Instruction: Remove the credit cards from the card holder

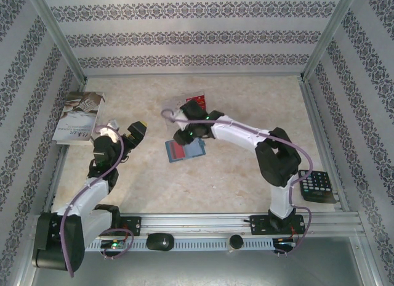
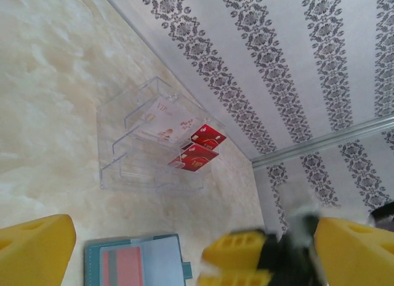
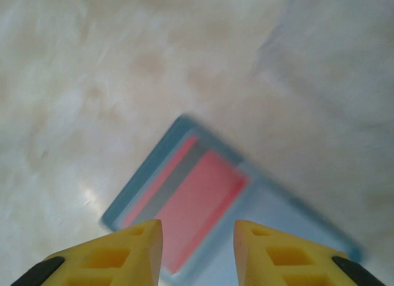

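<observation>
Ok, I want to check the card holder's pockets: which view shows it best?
Left wrist: the card holder lies open and sharp, red card in one panel, though cropped. Right wrist: bigger but blurred. Top external: small, partly under the right arm.

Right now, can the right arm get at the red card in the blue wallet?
Probably yes: its hand hangs just over the open wallet, fingers parted, card exposed and nothing between them.

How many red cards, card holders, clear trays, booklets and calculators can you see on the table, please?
Clear tray: 1
Card holder: 1
Red cards: 3 (2 in the tray, 1 in the holder)
Booklet: 1
Calculator: 1
Total: 7
</observation>
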